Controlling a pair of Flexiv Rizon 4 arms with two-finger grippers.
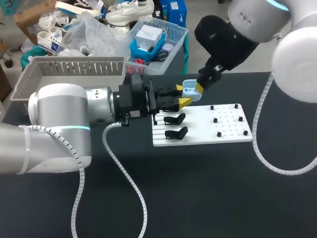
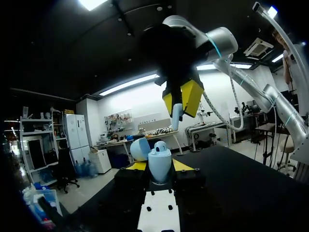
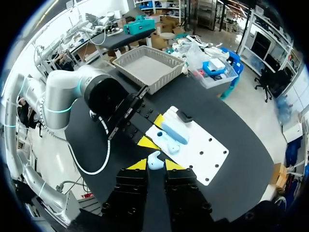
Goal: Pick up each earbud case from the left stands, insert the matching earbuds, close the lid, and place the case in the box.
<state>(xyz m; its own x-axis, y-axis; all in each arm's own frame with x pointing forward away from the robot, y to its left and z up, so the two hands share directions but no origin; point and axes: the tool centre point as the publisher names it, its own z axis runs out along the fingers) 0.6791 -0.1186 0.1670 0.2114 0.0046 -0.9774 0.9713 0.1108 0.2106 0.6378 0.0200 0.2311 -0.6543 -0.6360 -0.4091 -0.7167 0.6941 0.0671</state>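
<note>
My left gripper (image 1: 182, 94) is shut on a light blue earbud case (image 2: 159, 164), which stands upright with its lid (image 2: 140, 149) swung open. In the right wrist view the case (image 3: 171, 137) sits over the near edge of the white board (image 3: 205, 152). Straight above it my right gripper (image 2: 182, 99) is shut on a small light blue earbud (image 3: 154, 162), held a little way above the case's opening. From the head camera the right gripper (image 1: 199, 88) hangs right beside the case (image 1: 189, 89). Two black stands (image 1: 174, 119) (image 1: 177, 133) on the board hold nothing.
The white board (image 1: 223, 131) has small black pegs on its right half. A grey basket (image 1: 69, 69) stands at the back left, with a clear bin of boxes (image 1: 158, 39) to its right. The left arm's cable (image 1: 124, 173) lies across the dark table in front.
</note>
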